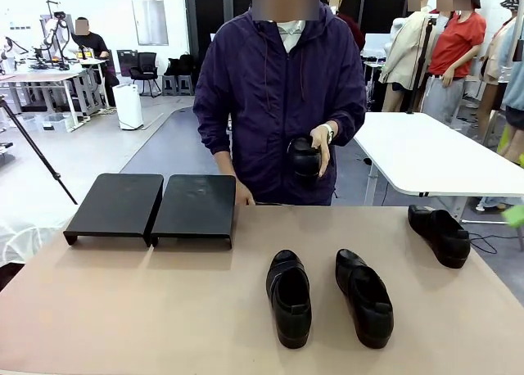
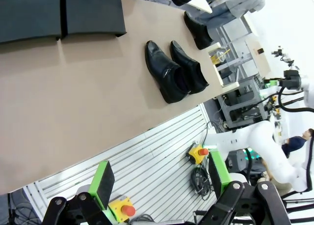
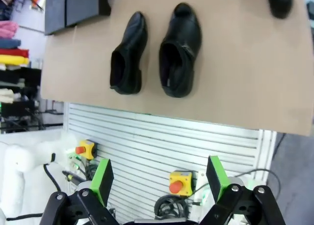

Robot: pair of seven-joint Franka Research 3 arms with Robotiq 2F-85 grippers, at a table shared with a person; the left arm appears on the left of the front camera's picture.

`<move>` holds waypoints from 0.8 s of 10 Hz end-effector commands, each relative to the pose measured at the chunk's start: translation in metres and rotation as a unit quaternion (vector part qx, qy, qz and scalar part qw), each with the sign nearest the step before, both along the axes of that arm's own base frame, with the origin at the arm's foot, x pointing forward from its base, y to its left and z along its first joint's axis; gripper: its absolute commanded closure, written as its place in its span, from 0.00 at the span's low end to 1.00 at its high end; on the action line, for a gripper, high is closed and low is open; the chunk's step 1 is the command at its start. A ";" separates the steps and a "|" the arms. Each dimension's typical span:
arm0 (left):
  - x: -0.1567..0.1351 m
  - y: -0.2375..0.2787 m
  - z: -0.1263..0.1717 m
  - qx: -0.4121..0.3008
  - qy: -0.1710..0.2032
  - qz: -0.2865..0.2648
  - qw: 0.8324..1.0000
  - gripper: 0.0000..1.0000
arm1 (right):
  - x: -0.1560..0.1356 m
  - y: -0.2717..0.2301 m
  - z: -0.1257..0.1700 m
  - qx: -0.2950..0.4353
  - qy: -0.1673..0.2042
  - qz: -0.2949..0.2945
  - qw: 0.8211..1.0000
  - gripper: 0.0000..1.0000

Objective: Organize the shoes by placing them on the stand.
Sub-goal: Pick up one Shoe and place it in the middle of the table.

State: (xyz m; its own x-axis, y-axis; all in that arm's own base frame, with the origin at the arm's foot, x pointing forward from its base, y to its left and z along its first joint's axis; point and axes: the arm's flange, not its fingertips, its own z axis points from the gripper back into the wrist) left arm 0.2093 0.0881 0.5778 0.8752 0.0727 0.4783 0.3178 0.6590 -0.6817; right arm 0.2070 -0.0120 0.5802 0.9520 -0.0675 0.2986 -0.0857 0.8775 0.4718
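Bright, even overhead light filled the front view — only soft, short shadows lay under the glossy black leather slip-on shoes (image 1: 288, 297) on the tan tabletop (image 1: 123, 309). Both wrist views curved straight edges toward the corners, and the left wrist view's upper right was washed out white.

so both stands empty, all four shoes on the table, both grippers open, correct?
No. Left shoe, middle shoe and far-right shoe lie on the table; the fourth shoe is in the person's hand (front view). Left stand and right stand empty, left gripper and right gripper open.
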 end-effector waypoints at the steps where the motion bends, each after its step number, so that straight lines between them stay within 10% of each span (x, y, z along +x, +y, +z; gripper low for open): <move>1: 0.000 -0.001 -0.001 -0.006 -0.008 -0.008 1.000 0.00 | 0.029 0.048 -0.024 0.012 0.006 0.015 1.000 0.00; 4: 0.000 -0.001 -0.001 -0.006 -0.008 -0.008 1.000 0.00 | 0.081 0.118 -0.055 -0.017 -0.042 0.002 0.999 0.00; 8: 0.000 -0.001 -0.001 -0.006 -0.008 -0.008 1.000 0.00 | 0.096 0.122 -0.063 0.010 -0.020 0.006 1.000 0.00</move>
State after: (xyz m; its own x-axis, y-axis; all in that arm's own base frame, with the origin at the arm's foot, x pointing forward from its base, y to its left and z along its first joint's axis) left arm 0.2093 0.0880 0.5780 0.8752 0.0723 0.4783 0.3177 0.6596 -0.6811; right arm 0.3179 0.1267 0.5202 0.9371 -0.0239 0.3483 -0.1389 0.8899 0.4345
